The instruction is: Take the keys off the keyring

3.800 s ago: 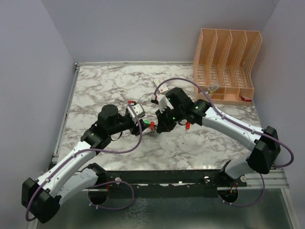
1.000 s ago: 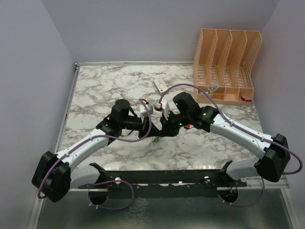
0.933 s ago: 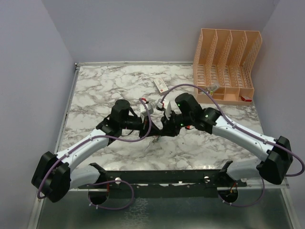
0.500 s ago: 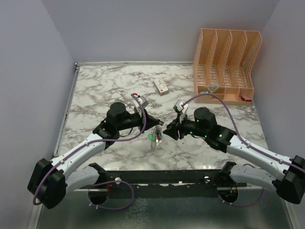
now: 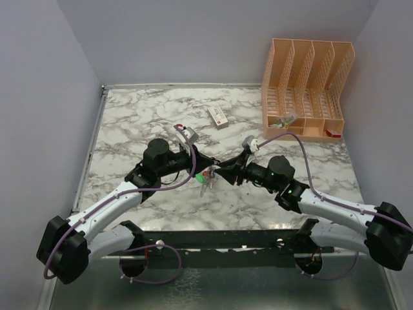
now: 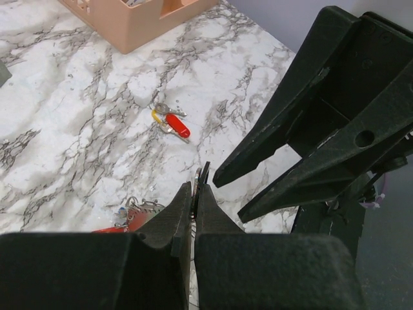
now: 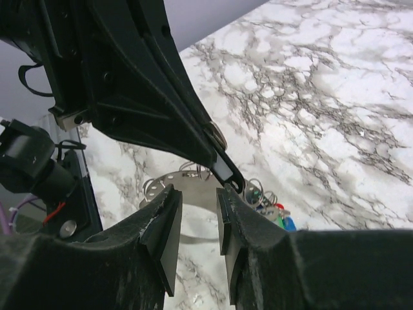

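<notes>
Left end effector [image 6: 193, 191] clamps keyring [image 6: 202, 177]; right end effector [image 7: 199, 197] slightly parted.

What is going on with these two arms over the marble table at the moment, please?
The left claw is shut on the keyring, holding it up with a bunch of coloured keys dangling from it. The right claw is open, its tips right beside the left claw's, gripping nothing. One red key and one yellow key lie loose on the table, apart from the bunch, so most keys are not yet off.
</notes>
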Available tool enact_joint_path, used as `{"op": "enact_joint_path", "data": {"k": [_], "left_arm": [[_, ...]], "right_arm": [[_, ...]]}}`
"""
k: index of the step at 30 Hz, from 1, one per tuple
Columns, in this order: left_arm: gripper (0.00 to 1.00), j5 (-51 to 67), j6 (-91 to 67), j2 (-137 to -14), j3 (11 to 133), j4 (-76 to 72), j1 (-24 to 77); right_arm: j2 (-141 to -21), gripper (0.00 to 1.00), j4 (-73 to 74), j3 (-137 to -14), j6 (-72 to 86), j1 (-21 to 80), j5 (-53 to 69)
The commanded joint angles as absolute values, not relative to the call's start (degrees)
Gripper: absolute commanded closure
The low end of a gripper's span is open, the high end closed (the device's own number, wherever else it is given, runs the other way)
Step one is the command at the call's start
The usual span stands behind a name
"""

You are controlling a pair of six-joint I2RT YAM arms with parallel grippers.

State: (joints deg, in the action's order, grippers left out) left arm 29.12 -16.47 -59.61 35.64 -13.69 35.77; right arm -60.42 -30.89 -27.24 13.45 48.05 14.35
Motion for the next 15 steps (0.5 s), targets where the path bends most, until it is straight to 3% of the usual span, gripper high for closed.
{"op": "enact_joint_path", "data": {"k": [1, 15], "left_arm": [[1.0, 28.7, -17.14, -58.1, 36.1, -16.34, 36.02], [1.0, 30.14, -18.99, -58.12, 35.59, -18.82, 36.04]], "right_arm": [[-64.74, 0.65, -42.66, -27.32, 14.94, 48.25, 14.79], [-71.85, 0.7, -49.0, -27.99, 16.46, 48.3, 15.12]]}}
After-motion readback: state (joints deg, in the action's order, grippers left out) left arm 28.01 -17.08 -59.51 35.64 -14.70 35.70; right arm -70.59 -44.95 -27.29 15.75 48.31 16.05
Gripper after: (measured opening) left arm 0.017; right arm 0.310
